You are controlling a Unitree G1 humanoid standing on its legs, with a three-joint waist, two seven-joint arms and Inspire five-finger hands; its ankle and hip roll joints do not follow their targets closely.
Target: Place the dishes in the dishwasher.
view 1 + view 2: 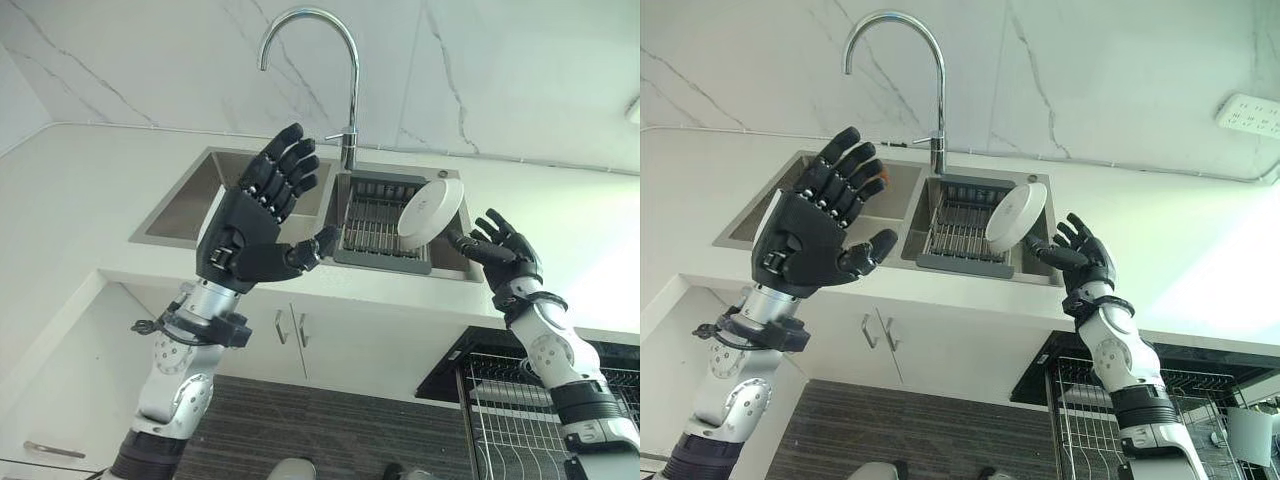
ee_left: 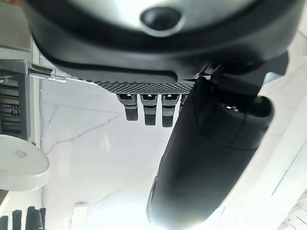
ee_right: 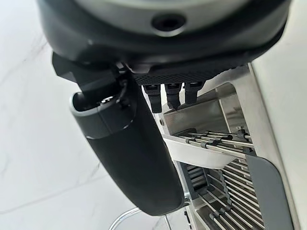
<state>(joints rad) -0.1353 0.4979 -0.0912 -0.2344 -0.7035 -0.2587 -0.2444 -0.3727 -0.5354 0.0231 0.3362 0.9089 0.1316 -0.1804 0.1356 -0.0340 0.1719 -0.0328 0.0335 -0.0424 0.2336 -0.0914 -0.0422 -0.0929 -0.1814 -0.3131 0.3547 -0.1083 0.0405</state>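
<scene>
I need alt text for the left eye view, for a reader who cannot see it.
The robot's right hand reaches with spread fingers to a round white plate standing tilted in a grey dish rack in a steel sink. The left hand is raised open before the sink, under a curved chrome tap.

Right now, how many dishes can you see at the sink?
1: a white plate standing tilted in the drying rack in the sink's right basin, beside the right hand. Others may be hidden.
</scene>
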